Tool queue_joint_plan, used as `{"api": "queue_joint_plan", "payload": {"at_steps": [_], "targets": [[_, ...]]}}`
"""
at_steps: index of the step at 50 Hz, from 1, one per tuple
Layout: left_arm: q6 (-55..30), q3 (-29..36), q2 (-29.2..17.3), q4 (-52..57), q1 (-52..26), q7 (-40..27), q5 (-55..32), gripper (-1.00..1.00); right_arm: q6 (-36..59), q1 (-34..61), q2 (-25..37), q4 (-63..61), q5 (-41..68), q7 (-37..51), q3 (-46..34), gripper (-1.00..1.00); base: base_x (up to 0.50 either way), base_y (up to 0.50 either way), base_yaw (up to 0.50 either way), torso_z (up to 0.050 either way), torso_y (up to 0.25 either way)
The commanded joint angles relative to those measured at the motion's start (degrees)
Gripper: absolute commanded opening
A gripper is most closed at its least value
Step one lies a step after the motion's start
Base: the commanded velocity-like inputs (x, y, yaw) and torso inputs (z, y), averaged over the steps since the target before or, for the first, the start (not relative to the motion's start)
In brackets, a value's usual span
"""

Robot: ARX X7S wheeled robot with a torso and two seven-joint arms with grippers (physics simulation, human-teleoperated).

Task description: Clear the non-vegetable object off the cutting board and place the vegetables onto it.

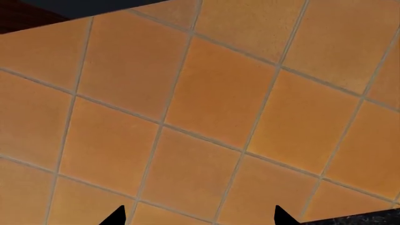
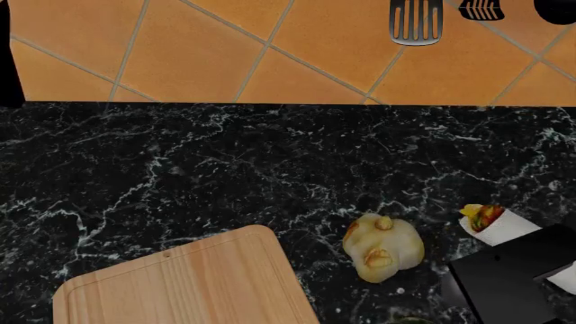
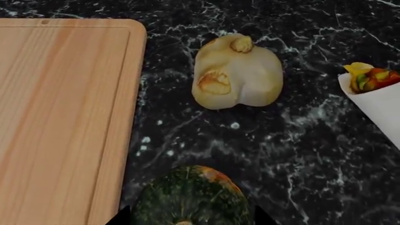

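While the left gripper (image 1: 198, 216) faces only orange tiles, its tips spread apart and holding nothing, the cutting board (image 2: 193, 283) lies bare at the left of the black marble bench (image 2: 225, 169). Right of it sit the pale bulb (image 2: 382, 247), then the wrap (image 2: 497, 223). The right gripper (image 3: 190, 218) is closed on the green squash (image 3: 190, 197) beside the board.

The tabletop (image 2: 225, 162) is black marble with white veins. The board (image 2: 198, 283) is pale wood with straight grain. The bulb (image 3: 236, 72) is pale yellow with brownish nubs. The squash (image 3: 190, 199) is dark mottled green with an orange patch. The wrap (image 3: 378, 101) is white, showing red, yellow and green filling. The wall tiles (image 1: 212, 98) are orange with grey grout.
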Motion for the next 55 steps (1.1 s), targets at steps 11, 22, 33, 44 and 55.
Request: {"api": "queue_joint_plan", "payload": {"at_steps": [11,22,33,44,55], "targets": [[-0.72,-2.12,0.88,0.27,-0.88,-0.18,-1.27,1.0,5.05,3.42,-0.23,-1.2,1.75,2.33,2.16,-1.0,0.03,0.0,0.0,0.0,0.0],[-0.09,-1.81,0.69,0.21,-0.37,-0.56,-1.69,1.0,10.64,12.37,-2.63,-2.7,9.24,7.98,4.68,-1.0,0.03,0.0,0.0,0.0,0.0],[0.26,-1.64,0.39,-0.04,-0.44,-0.92,-2.17,1.0,12.39,17.44,-6.42,-6.57,16.43,13.31,4.58,-1.0,0.03,0.0,0.0,0.0,0.0],[0.65,-1.5,0.07,-0.07,-0.23,-1.21,-2.75,1.0,10.65,18.72,-12.27,-9.21,20.37,15.83,3.33,-1.0,0.03,0.0,0.0,0.0,0.0],[0.53,-1.95,-0.42,-0.22,-0.63,-1.71,-3.58,1.0,10.15,16.6,-17.86,-7.98,17.67,14.4,1.97,-1.0,0.03,0.0,0.0,0.0,0.0]]}}
